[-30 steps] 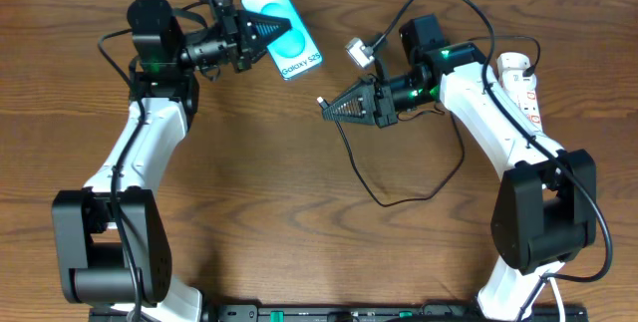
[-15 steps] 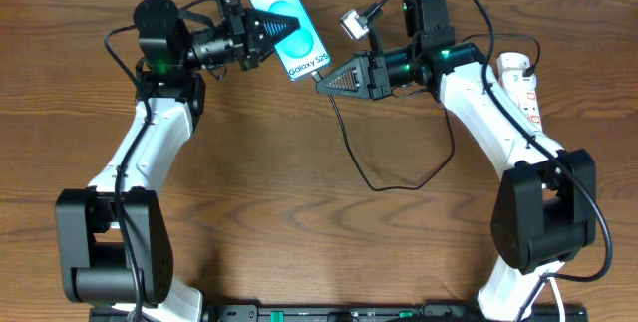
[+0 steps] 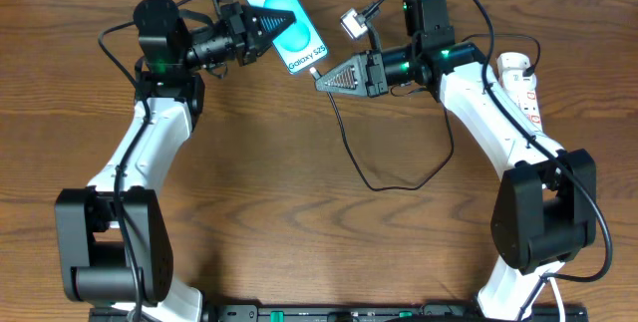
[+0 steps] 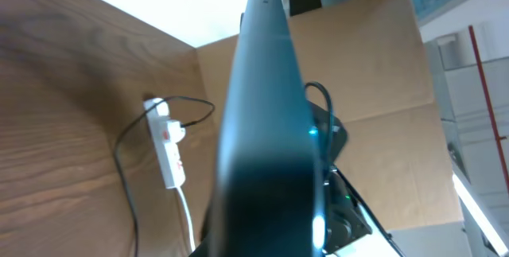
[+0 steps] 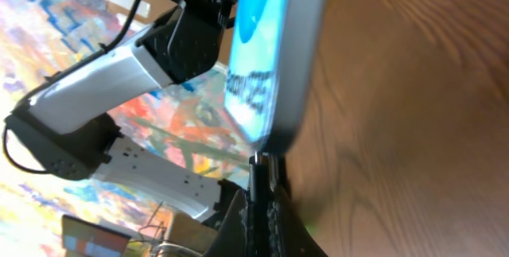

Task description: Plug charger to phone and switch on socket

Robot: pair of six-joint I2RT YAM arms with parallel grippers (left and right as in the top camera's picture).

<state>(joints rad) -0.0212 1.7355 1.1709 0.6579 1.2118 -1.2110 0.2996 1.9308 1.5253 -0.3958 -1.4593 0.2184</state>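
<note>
The left gripper (image 3: 285, 25) is shut tight on the phone (image 3: 302, 55), holding it near the far edge of the table (image 3: 299, 242). The right gripper (image 3: 321, 79) is pinched shut on the plug tip of the charger (image 3: 376, 188). The tip touches the phone's bottom end. The socket (image 3: 520, 78) lies well apart, by the right arm

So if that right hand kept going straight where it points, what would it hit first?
The bottom edge of the small turquoise-screened phone that the left hand holds; the gap looks tiny.
</note>
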